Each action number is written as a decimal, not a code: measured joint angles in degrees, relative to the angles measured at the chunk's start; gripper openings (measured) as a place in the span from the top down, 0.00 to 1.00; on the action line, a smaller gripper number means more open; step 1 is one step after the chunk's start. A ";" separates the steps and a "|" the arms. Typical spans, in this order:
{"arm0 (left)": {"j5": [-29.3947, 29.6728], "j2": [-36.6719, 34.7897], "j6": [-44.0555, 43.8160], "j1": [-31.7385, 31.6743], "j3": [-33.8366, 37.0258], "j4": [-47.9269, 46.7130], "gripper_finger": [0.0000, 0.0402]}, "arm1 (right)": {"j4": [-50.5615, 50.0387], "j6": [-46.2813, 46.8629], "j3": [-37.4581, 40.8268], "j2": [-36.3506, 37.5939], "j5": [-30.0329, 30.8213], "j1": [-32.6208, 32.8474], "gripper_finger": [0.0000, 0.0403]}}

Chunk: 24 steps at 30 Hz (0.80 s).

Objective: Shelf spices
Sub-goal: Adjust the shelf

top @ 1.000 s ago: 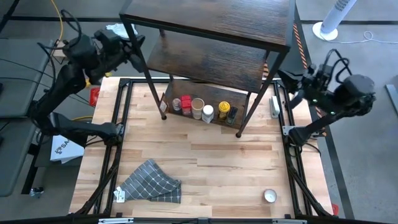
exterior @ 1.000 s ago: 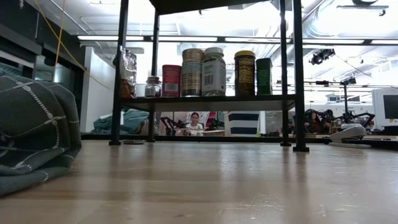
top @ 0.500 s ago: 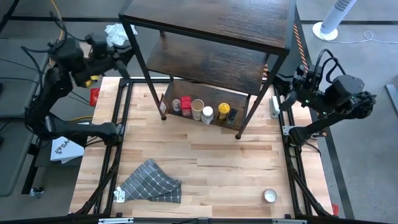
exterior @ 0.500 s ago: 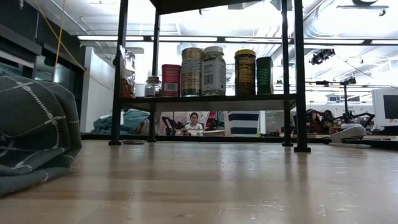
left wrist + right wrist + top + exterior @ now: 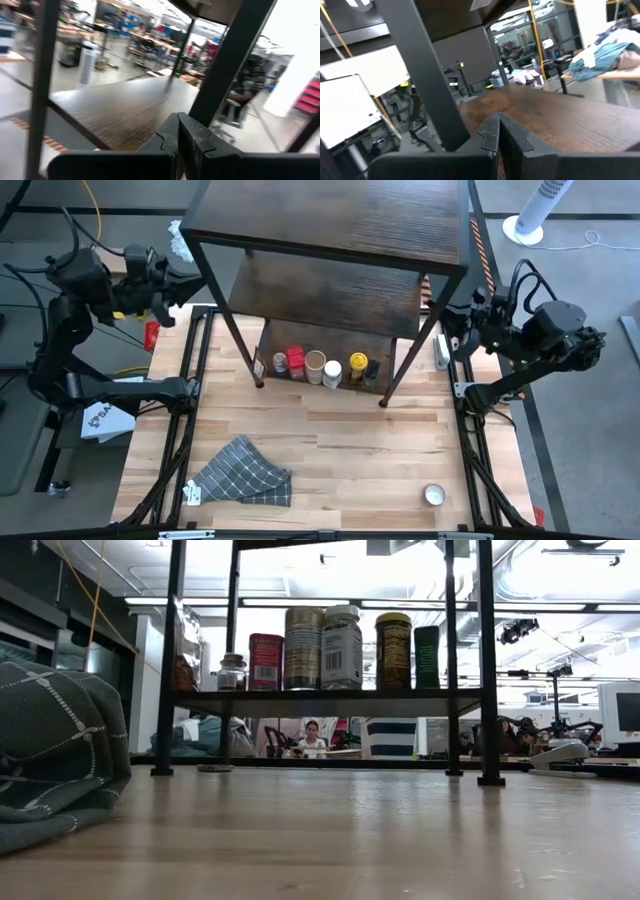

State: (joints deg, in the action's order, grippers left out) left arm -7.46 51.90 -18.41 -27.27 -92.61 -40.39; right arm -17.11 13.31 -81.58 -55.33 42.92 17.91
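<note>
Spices [image 5: 320,366] lined on bottom board of shelf [image 5: 340,220]; left gripper [image 5: 172,262] and right gripper [image 5: 470,315] closed, flanking it and moving it.

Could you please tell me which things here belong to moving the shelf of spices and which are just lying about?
Job in hand:
- spice jars lined up on the bottom board
- shelf
- left gripper, shut
- right gripper, shut

Lying about:
- grey checked cloth
- small round tin on the table
</note>
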 joint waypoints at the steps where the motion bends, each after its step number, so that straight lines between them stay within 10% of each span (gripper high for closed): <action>1: -1.07 0.00 -0.69 0.03 -0.03 -0.09 1.00 | -0.58 1.06 0.00 0.04 -0.81 0.00 1.00; 24: -10.00 0.66 -12.58 15.39 0.06 -0.49 1.00 | -5.84 7.37 0.13 -1.20 -9.41 1.33 1.00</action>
State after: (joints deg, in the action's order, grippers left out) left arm -17.46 52.56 -30.99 -11.88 -92.55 -40.87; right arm -22.95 20.68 -81.45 -56.53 33.51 19.25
